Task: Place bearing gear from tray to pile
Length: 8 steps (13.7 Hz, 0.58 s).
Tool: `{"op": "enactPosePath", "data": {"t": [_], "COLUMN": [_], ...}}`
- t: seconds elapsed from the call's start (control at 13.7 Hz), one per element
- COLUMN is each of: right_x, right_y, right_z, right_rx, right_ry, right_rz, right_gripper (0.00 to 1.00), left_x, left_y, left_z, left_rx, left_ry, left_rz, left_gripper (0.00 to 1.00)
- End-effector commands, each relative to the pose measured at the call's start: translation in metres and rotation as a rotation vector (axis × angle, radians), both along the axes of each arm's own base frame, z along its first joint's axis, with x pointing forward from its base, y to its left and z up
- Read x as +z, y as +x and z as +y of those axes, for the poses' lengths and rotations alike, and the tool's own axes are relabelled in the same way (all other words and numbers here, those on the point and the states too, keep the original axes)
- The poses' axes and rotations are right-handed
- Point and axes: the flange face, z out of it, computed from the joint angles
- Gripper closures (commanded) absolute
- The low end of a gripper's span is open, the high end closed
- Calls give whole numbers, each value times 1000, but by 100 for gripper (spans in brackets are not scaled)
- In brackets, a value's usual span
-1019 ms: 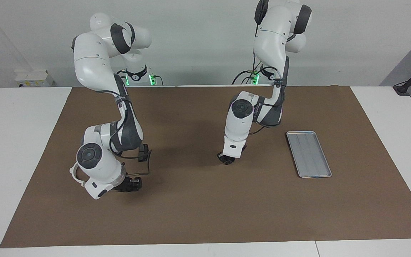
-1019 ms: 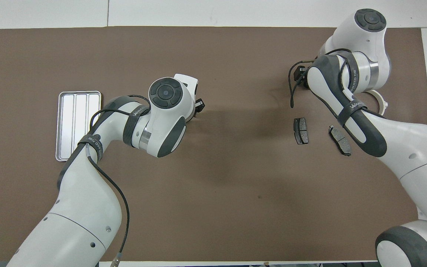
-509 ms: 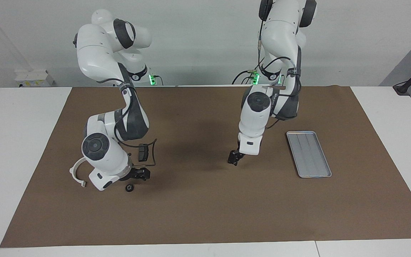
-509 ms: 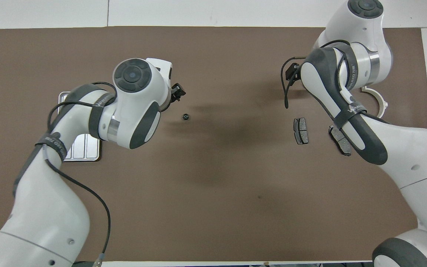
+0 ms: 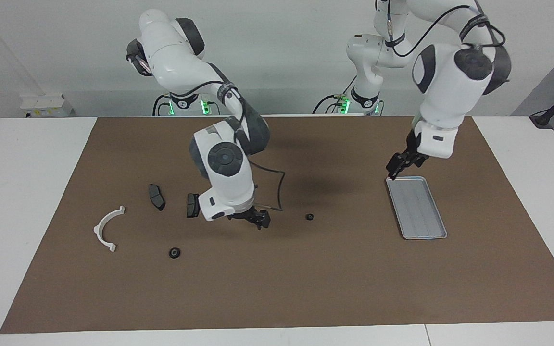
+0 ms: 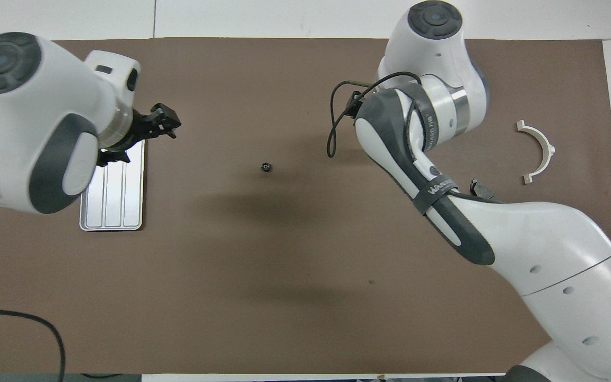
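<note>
The silver tray (image 5: 416,206) lies toward the left arm's end of the mat, with nothing in it; it also shows in the overhead view (image 6: 112,185). One small black bearing gear (image 5: 309,217) lies on the mat mid-table, also in the overhead view (image 6: 266,167). A second gear (image 5: 174,252) lies by the pile: white bracket (image 5: 106,228) and two dark brake pads (image 5: 157,197). My right gripper (image 5: 258,221) is low over the mat between the pads and the mid-table gear, open and empty. My left gripper (image 5: 399,166) is raised over the tray's end farthest from the robots, open and empty.
A brown mat (image 5: 277,288) covers the table. The right arm hides most of the pile in the overhead view, where the bracket (image 6: 538,151) and one pad's tip (image 6: 478,187) show. A black cable (image 5: 279,190) hangs from the right wrist.
The right gripper left a gear by the pile and swung toward mid-table. The left gripper left a gear mid-table, rose and swung back over the tray.
</note>
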Motion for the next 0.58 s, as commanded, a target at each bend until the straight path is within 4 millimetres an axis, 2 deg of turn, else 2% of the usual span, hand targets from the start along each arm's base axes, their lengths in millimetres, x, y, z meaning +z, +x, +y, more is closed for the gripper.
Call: {"op": "enactPosePath", "data": {"t": [0.0, 0.15, 0.22, 0.51], "right_x": [-12, -24, -28, -47], "right_y": [-10, -20, -29, -50], "right_z": [41, 53, 75, 119], "right_rx": [-70, -109, -115, -177], "right_ry": [30, 22, 33, 56], "right_rz": [-22, -11, -26, -52], "right_gripper": [0, 0, 0, 0], "left_x": [24, 24, 24, 23], "left_y": [-27, -29, -30, -34], "left_z": [41, 49, 52, 62], "left_rx": [-56, -93, -107, -149], "left_ry": [-7, -8, -8, -11], "left_rz": [41, 57, 64, 72], "left_gripper": [0, 0, 0, 0]}}
